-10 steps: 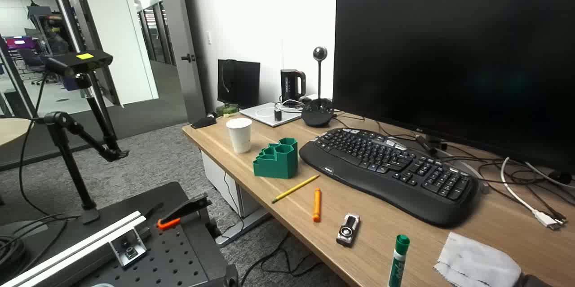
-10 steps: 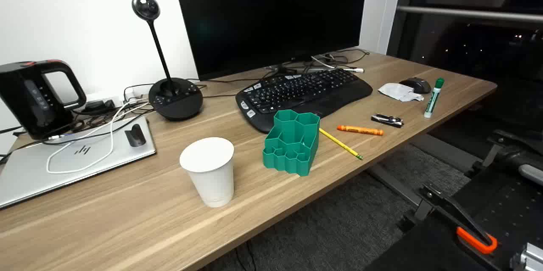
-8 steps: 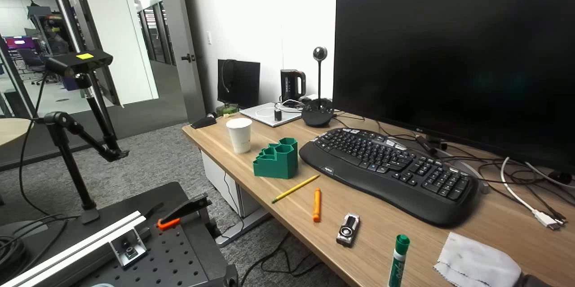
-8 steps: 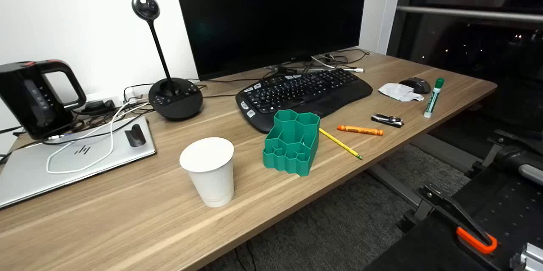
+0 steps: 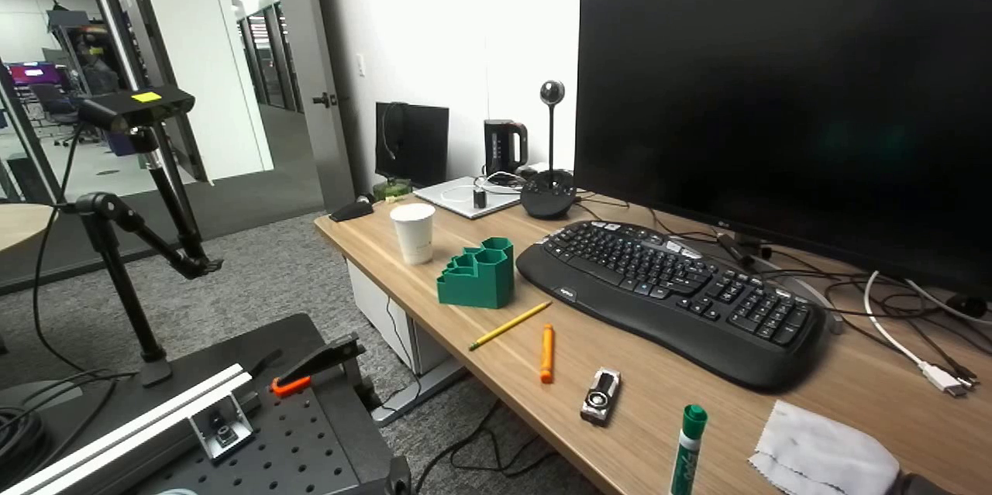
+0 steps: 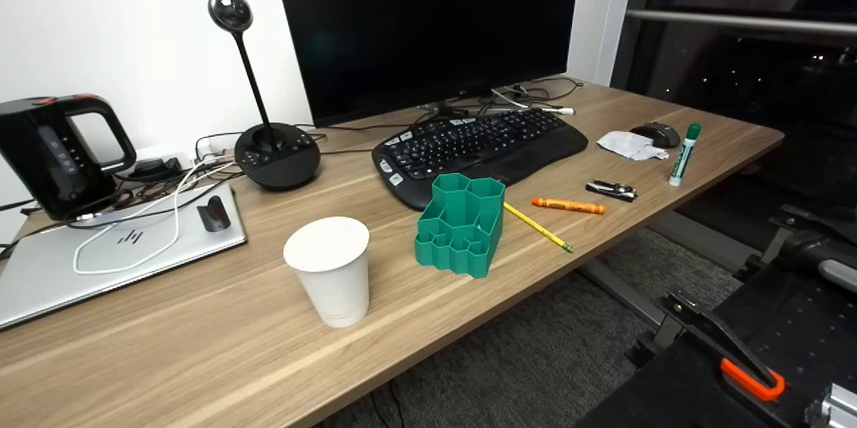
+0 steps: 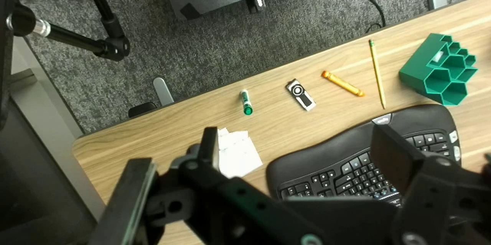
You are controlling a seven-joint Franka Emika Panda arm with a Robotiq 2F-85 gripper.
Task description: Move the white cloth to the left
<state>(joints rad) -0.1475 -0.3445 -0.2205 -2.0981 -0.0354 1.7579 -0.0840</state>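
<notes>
The white cloth lies on the table, and all three views show it. Through the wrist view I see it at 9 o'clock from the keyboard and 6 o'clock from the green marker, which stands upright; one margin of the cloth is hidden behind one of my fingers. In an exterior view the cloth shows whole, with the mouse just beside it at 2 o'clock; whether the two touch I cannot tell. In an exterior view the cloth sits at about 4 o'clock from the view's centre, running down to the bottom border. Both exterior views, and they alone, show me the paper cup, the kettle, the laptop and the monitor. The grey door at 10 o'clock shows in an exterior view only.

My end effector appears in the wrist view alone, its fingers spread wide, at 9 o'clock and 3 o'clock of the gap between them. I hold nothing and stand clear of the table: the finger at 9 o'clock merely crosses my line of sight to the cloth, which both exterior views show lying in plain sight.
</notes>
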